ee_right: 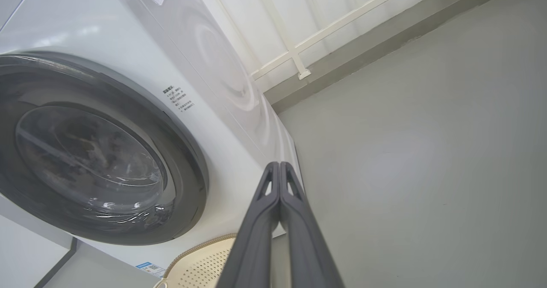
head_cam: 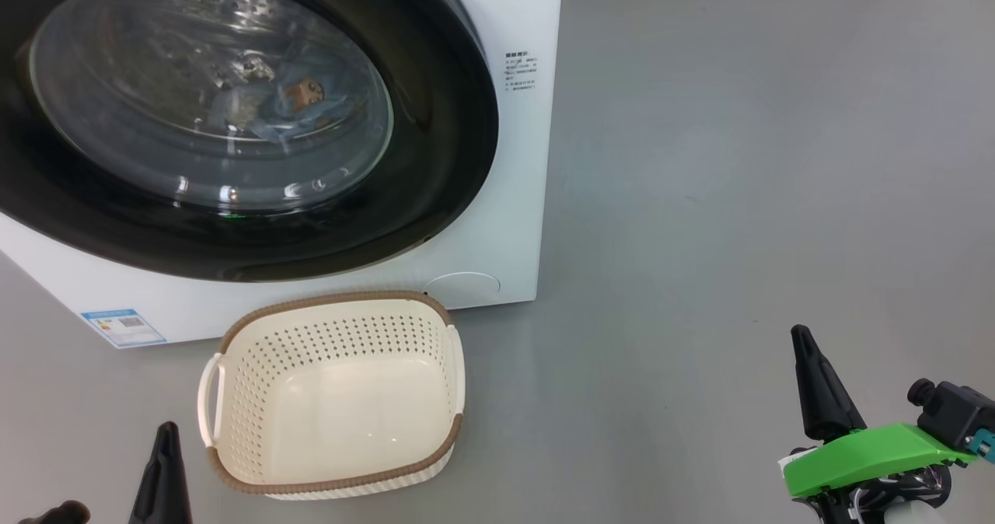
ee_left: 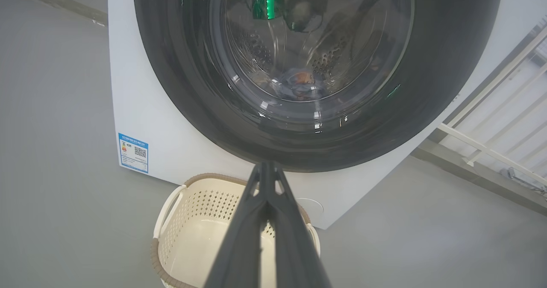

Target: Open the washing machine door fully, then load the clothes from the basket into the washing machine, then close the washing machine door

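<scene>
The washing machine (head_cam: pixel 505 197) (ee_left: pixel 141 108) (ee_right: pixel 128 36) stands ahead with its glossy black door (head_cam: pixel 435 158) (ee_left: pixel 179 87) (ee_right: pixel 188 168) flat against the front. Through the glass window, light blue clothes (head_cam: pixel 291 104) (ee_left: pixel 299 85) with an orange-brown figure lie inside the drum. The cream basket (head_cam: pixel 334 399) (ee_left: pixel 192 232) (ee_right: pixel 201 266) sits on the floor before the machine with nothing in it. My left gripper (head_cam: pixel 165 431) (ee_left: pixel 267 166) is shut, low at the basket's left. My right gripper (head_cam: pixel 801 333) (ee_right: pixel 278 165) is shut, well to the right over bare floor.
Grey floor (head_cam: pixel 738 158) stretches to the right of the machine. A blue label sticker (head_cam: pixel 124 326) (ee_left: pixel 133 152) marks the machine's lower left front. A white railing and a low kerb (ee_right: pixel 299 61) (ee_left: pixel 491 151) run behind the machine on its right side.
</scene>
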